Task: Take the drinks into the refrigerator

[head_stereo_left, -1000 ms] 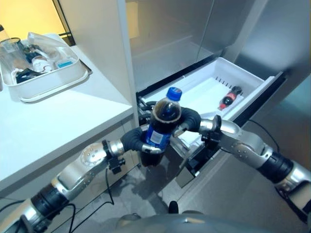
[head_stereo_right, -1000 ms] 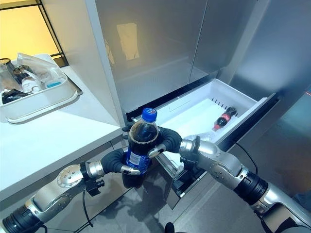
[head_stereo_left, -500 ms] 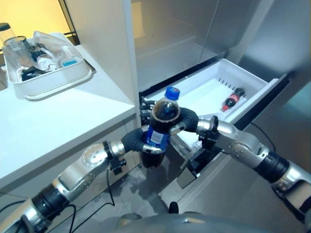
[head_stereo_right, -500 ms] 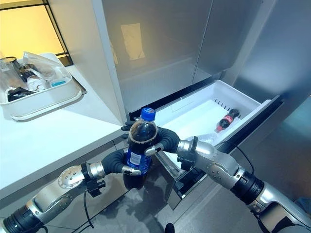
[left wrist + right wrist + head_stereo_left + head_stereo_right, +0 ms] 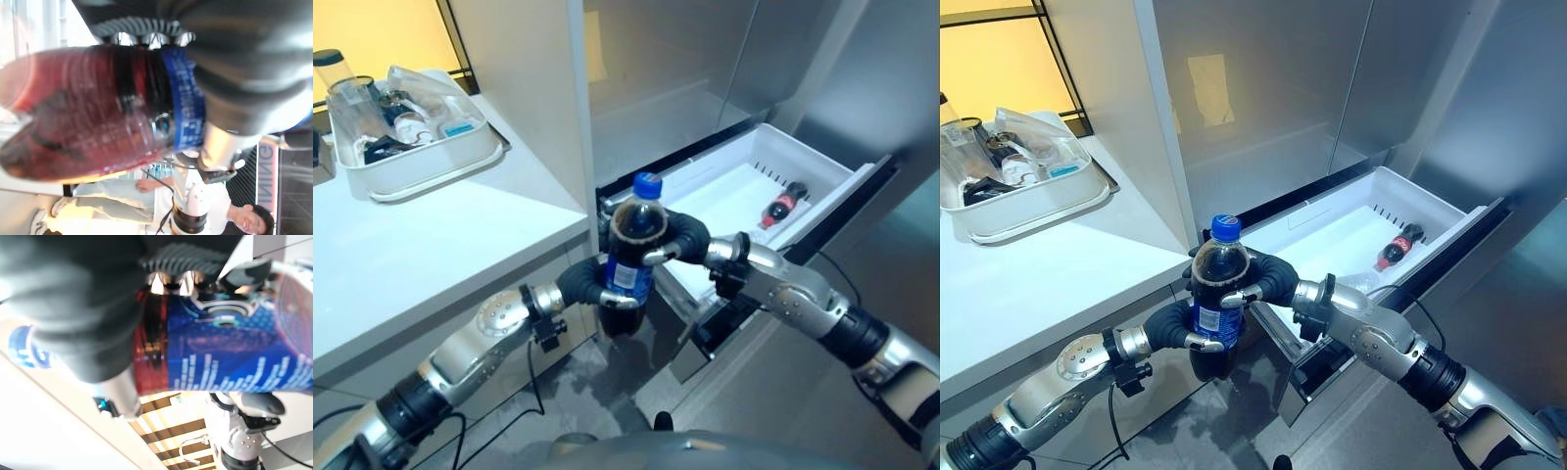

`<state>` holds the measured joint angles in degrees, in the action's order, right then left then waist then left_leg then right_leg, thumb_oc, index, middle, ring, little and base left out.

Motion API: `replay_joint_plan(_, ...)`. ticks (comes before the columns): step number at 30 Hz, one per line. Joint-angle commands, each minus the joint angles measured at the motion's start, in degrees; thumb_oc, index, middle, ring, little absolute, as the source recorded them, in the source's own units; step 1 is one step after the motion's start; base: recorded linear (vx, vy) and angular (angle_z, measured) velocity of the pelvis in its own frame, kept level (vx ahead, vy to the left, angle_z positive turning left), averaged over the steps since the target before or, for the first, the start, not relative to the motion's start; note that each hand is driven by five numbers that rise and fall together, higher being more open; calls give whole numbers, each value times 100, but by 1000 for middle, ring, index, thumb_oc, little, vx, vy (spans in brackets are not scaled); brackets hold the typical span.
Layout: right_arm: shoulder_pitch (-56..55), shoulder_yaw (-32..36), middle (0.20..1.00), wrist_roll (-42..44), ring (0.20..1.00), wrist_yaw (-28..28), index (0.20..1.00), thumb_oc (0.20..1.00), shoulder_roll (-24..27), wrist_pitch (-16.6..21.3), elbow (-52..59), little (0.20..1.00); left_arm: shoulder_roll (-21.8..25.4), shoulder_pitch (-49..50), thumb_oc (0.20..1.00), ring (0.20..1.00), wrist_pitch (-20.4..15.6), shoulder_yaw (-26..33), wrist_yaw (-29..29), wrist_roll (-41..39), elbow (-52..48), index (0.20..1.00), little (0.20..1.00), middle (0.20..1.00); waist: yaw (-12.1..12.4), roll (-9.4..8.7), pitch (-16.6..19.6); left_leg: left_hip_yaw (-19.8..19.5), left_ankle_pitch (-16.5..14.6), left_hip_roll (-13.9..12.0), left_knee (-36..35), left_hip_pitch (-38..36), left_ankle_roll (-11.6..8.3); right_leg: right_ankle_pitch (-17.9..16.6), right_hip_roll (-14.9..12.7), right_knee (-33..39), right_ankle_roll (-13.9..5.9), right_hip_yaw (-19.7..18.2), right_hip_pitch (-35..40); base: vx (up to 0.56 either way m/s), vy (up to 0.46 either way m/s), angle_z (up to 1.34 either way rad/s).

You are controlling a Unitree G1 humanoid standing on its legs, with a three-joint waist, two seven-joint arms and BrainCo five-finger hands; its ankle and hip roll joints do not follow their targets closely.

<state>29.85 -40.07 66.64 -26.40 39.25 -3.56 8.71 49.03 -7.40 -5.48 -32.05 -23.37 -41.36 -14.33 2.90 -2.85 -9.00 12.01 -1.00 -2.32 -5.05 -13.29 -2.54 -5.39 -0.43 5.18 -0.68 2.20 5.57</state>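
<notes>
The cola bottle, dark with a blue cap and a blue label, is upright in the air in front of the counter, just beside the open freezer drawer of the refrigerator. Both hands grasp it. The left hand is curled round the lower part at the label, and the right hand is curled round the upper part, below the neck. One small red-labelled bottle lies already inside the white drawer, near its far wall.

The step seems to be a handover or a two-handed carry toward the drawer. The risk here is in the release. If one hand lets go before the other has a firm hold, the smooth round bottle can turn or slip down to the floor. If both hands pull in different directions, the bottle can twist out of the fingers. Also the bottle is near the drawer's front rim, so a low path can knock it against the rim.
</notes>
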Motion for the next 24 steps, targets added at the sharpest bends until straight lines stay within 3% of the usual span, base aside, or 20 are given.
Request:
replay_joint_plan(1,567,-660,200,285,200,-324,200,200,-812,-32,755,200,-352,-971,200,200,-454,88,0,127,-254,200,200,200,116,-69,39,-381,-322,53,5,19,66,355,-314,-636,-536,345,7,0,0,0)
replay_joint_plan(13,349,-521,200,530,200,-187,200,200,-1018,28,660,200,-479,-880,200,200,-429,148,68,106,-222,200,200,200,121,-70,45,-396,-318,53,5,19,70,345,-314,-610,-523,345,18,0,0,0)
replay_joint_plan(14,246,-437,200,582,200,-133,200,200,-1089,64,611,200,-507,-836,442,442,-413,183,86,85,-214,442,442,442,123,-66,46,-396,-315,52,5,20,71,344,-314,-610,-521,348,16,0,0,0)
replay_joint_plan(15,145,-347,200,633,200,-57,200,200,-1155,126,552,200,-547,-791,940,940,-394,209,110,72,-189,940,940,940,120,-64,48,-397,-316,52,5,20,71,343,-314,-606,-522,351,17,0,0,0)
replay_joint_plan(16,40,-240,200,661,200,13,200,200,-1224,186,505,200,-574,-742,1000,1000,-369,240,114,46,-174,1000,1000,1000,121,-60,46,-398,-317,49,5,22,69,342,-317,-600,-522,354,21,0,0,0)
replay_joint_plan(24,-609,572,200,765,200,377,200,200,-1511,448,264,200,-697,-269,1000,1000,-186,475,121,-124,-147,1000,1000,1000,108,-43,58,-403,-316,49,5,29,69,345,-313,-596,-517,359,31,0,0,0)
